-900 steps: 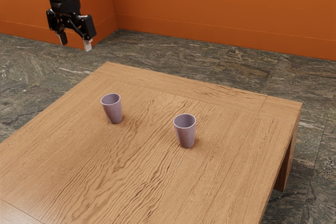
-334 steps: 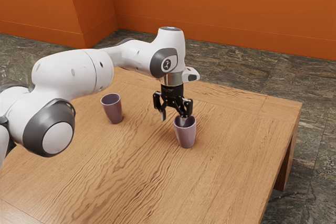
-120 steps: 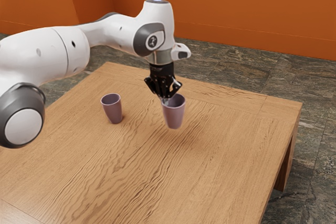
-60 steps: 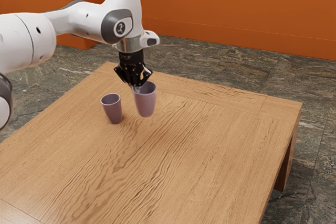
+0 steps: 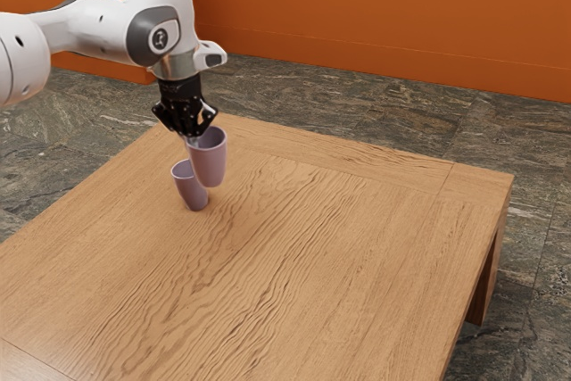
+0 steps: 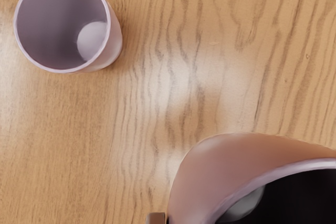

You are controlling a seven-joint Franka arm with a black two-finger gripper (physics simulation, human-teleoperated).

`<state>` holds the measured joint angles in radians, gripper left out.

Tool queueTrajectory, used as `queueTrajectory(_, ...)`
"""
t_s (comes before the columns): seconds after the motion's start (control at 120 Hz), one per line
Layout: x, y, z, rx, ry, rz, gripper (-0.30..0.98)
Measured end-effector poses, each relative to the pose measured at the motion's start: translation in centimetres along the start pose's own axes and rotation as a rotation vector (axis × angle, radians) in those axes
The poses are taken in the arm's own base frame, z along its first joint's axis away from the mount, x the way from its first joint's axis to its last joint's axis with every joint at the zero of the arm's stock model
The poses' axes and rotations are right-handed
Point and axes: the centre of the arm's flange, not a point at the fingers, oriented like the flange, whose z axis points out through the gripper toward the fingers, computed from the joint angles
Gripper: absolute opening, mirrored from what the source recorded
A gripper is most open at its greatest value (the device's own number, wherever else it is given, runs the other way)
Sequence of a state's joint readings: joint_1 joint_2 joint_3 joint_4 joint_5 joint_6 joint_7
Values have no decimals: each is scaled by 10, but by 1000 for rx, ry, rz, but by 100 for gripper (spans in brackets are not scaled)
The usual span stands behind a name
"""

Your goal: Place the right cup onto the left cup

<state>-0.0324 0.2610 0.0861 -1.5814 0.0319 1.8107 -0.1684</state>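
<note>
Counter (image 5: 357, 265): wooden, the left cup (image 5: 186, 186) standing upright
Claw (image 5: 193, 138): pinched on the right cup (image 5: 210, 163) by its rim
Change: right cup carried closer to the left cup — aloft, not centred
Meaning: transport nearly finished — centring and lowering likely remain

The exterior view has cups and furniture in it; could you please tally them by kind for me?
Cups: 2
Table: 1
Total: 3
</note>
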Motion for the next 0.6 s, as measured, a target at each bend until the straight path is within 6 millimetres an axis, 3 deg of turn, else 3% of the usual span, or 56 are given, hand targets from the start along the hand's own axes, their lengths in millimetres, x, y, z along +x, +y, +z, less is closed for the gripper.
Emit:
queueTrajectory(0.275,7,-41,-2,3,5,-57,-10)
queueTrajectory(0.6,23,-67,1,5,3,-91,-10)
